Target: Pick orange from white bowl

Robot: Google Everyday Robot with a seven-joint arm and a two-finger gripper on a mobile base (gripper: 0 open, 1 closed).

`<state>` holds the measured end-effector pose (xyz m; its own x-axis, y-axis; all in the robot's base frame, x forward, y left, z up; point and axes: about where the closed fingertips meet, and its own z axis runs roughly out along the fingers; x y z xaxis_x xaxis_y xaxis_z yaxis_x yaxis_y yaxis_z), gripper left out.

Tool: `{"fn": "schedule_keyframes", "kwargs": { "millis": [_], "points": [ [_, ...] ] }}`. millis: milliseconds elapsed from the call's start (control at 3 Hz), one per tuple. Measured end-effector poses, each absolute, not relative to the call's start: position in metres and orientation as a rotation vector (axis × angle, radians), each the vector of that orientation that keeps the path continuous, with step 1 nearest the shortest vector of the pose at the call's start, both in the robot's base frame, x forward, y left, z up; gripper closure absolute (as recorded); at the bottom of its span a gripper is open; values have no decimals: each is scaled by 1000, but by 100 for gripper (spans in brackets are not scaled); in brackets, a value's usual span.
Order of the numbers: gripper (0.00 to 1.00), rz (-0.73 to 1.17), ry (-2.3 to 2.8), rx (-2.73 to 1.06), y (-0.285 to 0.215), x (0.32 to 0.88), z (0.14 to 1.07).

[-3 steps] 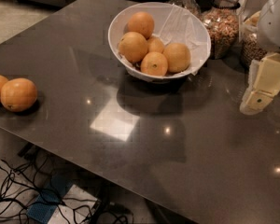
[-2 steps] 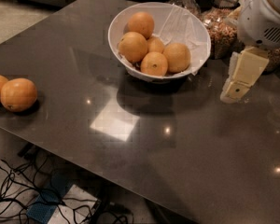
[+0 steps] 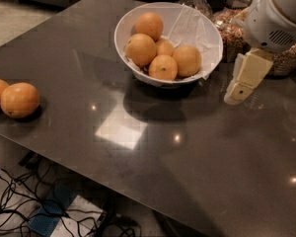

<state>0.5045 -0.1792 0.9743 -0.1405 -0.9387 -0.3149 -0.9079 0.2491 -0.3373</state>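
One orange (image 3: 187, 59), claw (image 3: 236, 95) beside bowl (image 3: 153, 79), probably apart

Dark table (image 3: 187, 172), white bowl (image 3: 119, 39), oranges (image 3: 19, 99) (gripper (image 3: 235, 95) beside)

The white bowl (image 3: 158, 80) is sitting on the table (image 3: 187, 152), upper centre of the frame. Five fruits are lying in it on a paper lining (image 3: 192, 23). The orange (image 3: 187, 60) is resting at the right of the pile, touching the front fruit (image 3: 163, 67). The gripper (image 3: 235, 95) is hanging just right of the bowl, apart from its rim. Jars (image 3: 228, 26) are standing behind the bowl, upper right. Two loose oranges (image 3: 19, 99) are lying side by side at the left edge. Cables (image 3: 19, 201) are lying on the floor, lower left.
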Motion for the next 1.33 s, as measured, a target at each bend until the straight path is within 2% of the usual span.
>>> {"fn": "schedule_keyframes", "kwargs": {
  "millis": [667,1333],
  "points": [
    [0,62,1986,-1614,-162,553,955],
    [1,107,1930,-1588,-153,587,955]
  ]
}}
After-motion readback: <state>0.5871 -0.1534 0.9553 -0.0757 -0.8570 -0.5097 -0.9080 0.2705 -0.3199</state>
